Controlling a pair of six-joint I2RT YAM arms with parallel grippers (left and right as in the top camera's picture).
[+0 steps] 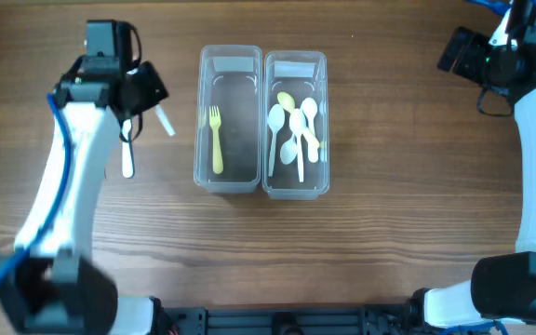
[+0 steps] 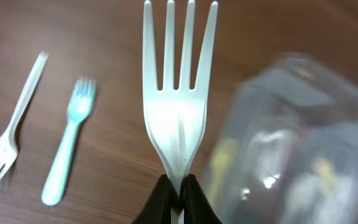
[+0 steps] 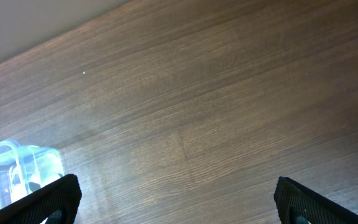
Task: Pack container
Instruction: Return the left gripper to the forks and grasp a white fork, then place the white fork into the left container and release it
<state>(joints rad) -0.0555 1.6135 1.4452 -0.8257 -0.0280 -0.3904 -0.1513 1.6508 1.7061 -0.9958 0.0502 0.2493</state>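
The white fork [image 2: 178,118] stands gripped by its handle in the left pincer [image 2: 178,186], tines pointing away from the wrist camera. The fingers are closed tight on the thin stem. From overhead this pincer [image 1: 150,100] hangs over the table [image 1: 389,233] just left of the two clear containers, and a white stub pokes out below it toward them. That stub is probably the fork, though the arm hides most of it.

The left container [image 1: 202,121] holds a single yellow fork [image 1: 217,140] lying lengthwise. The right container [image 1: 324,121] touches it side to side and holds a heap of white and yellow spoons [image 1: 296,130].

On the bare wood beside the held fork, the left wrist view shows a teal fork [image 2: 67,155] and, further left, a loose white fork [image 2: 11,130]. Both lie flat and apart from each other.

The right pincer [image 3: 178,196] is far off at the table's upper right corner. Its fingers are spread wide with nothing between them, and a corner of a container [image 3: 17,165] shows at the edge of its view.
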